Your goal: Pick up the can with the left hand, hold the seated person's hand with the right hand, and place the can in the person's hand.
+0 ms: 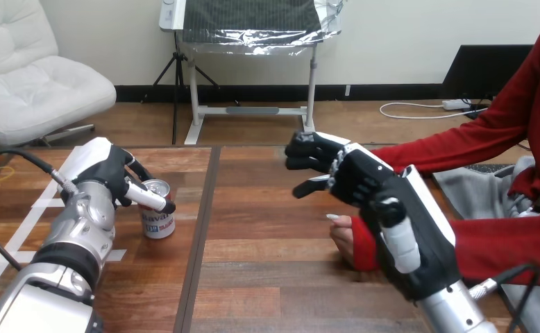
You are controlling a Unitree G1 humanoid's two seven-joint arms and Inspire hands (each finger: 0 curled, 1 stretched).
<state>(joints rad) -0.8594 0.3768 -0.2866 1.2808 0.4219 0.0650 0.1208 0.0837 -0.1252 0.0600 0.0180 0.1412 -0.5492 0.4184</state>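
We see the can (158, 216) upright on the wooden table (267, 277), at the view's left, just left of the dark seam btwn the boards. Its silver top faces up and its base rests on the wood.

The left hand (107, 170) is on it from the left: one finger lies across the can's upper front, the others curl behind its rim, so it's closed round the can w/ the white back shell toward us. The silver left forearm runs down to the bottom-left corner.

Well right of the can, approx mid-table, the right hand (375, 191) hangs above the wood, fingers curled in w/ nothing btwn them, fingertips pointing left.

Under it, the person's hand (343, 237) lies on the table, coming in from the right in a red sleeve. One pale fingertip pokes out left; the rest is partly hidden behind the robot's wrist. The two don't touch; the robot's fingers aren't round it.
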